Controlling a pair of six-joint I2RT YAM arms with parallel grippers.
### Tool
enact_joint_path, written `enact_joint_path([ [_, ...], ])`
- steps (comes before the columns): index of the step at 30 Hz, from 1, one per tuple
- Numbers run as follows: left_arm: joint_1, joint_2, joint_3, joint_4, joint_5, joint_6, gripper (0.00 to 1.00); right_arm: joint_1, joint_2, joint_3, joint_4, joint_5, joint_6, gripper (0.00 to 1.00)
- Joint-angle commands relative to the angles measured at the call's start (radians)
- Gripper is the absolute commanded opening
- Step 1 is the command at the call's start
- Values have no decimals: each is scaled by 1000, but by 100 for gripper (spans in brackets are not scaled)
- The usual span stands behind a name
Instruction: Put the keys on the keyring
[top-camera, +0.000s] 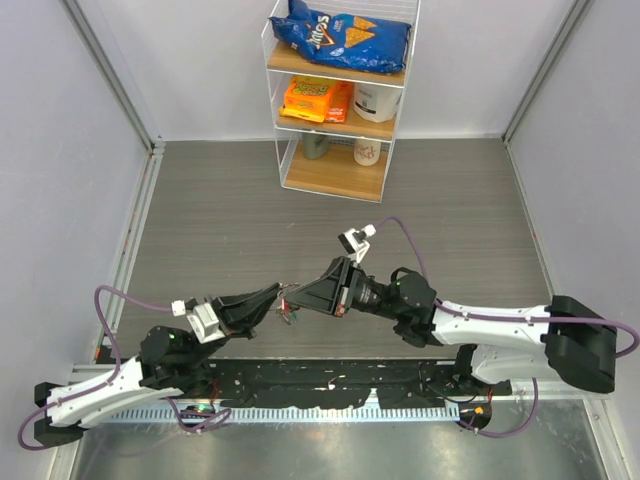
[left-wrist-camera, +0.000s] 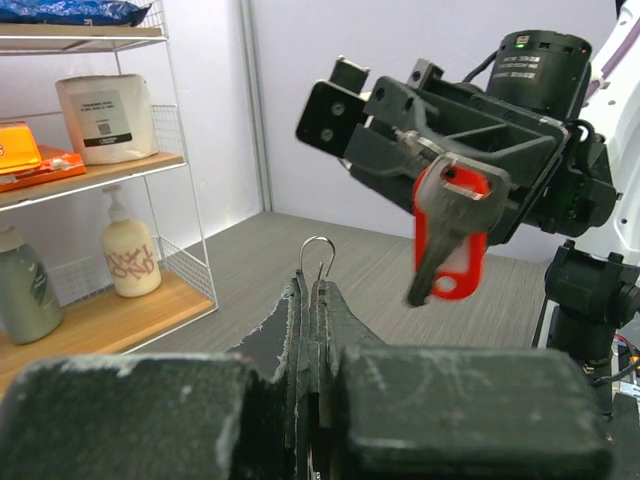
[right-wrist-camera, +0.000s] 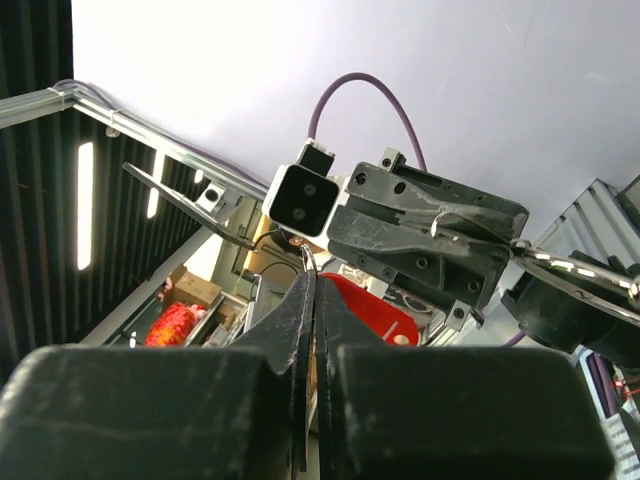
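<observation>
Left hand (left-wrist-camera: 312, 292) pressed together, pinching thin round silver wire keyring (left-wrist-camera: 318, 238), loop standing upright above its fingertips, right hand (right-wrist-camera: 313, 285) pinching small silver metal key with red plastic head (left-wrist-camera: 437, 215), key hanging near keyring, both raised above grey wood-grain tabletop (top-camera: 220, 220).

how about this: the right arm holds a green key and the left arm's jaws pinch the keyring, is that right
Only the colour is wrong: the key in the right gripper is red, not green, as the left wrist view shows. The left gripper does pinch the keyring in its jaws.
</observation>
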Motion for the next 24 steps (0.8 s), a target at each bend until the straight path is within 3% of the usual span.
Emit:
enact_joint_path([
  [1,-2,-19,5,52,-29,8,0,6,-111,-47,-38,57,-63,6],
  [9,-2,-19,-1,55,-81,3,0,2,-309,-125,-332,189,-155,6],
  [16,-2,22,2,83,-156,39,0,2,-271,-73,-356,249,-89,6],
  [24,-2,123,16,196,-297,190,0,2,-199,10,-364,298,-32,6],
])
